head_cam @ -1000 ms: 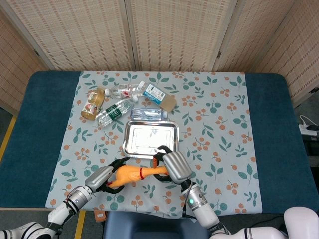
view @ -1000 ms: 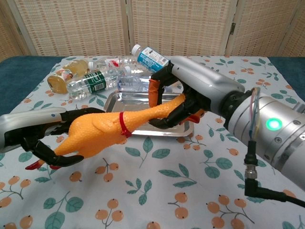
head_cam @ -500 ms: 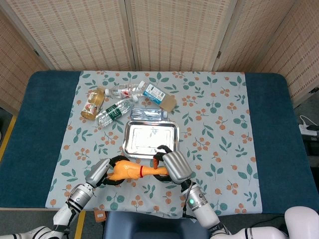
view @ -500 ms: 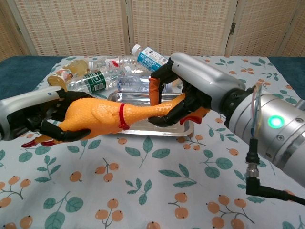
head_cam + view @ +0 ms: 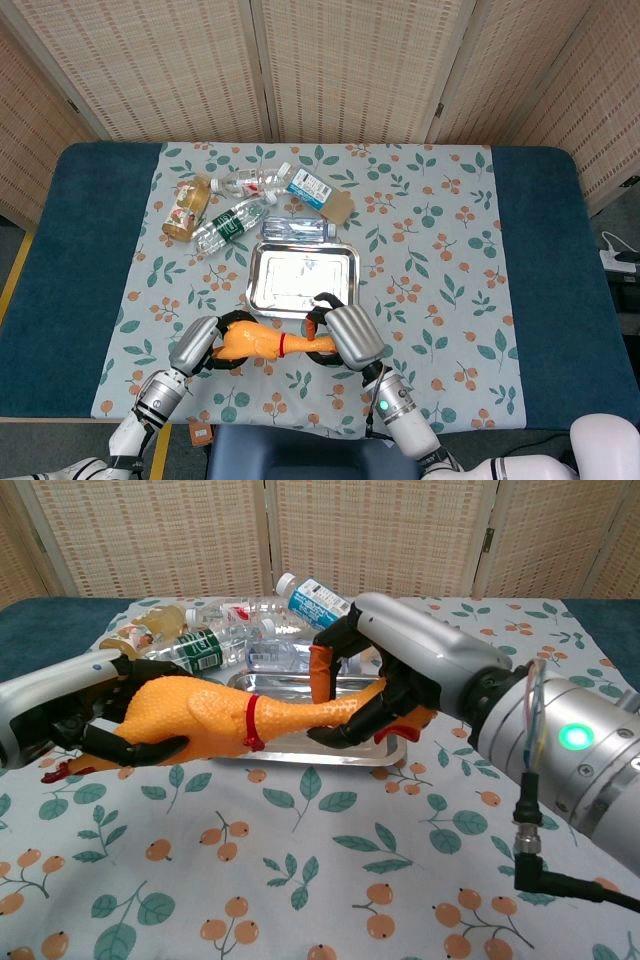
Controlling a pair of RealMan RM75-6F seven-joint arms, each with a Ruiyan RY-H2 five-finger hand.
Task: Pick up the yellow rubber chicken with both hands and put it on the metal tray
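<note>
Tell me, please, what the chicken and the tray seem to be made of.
The chicken looks like soft rubber or vinyl: finely pebbled, slightly glossy yellow-orange skin with moulded ridges and a red band at the neck. The tray looks like polished metal, probably steel: its bare bottom shines bright and mirrors the light.

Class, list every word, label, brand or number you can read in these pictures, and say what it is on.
None can be read.
Green-label bottle: print too small.
Blue-label bottle: blurred.
Amber bottle: label unreadable.
Rubber chicken and metal tray: no text.
</note>
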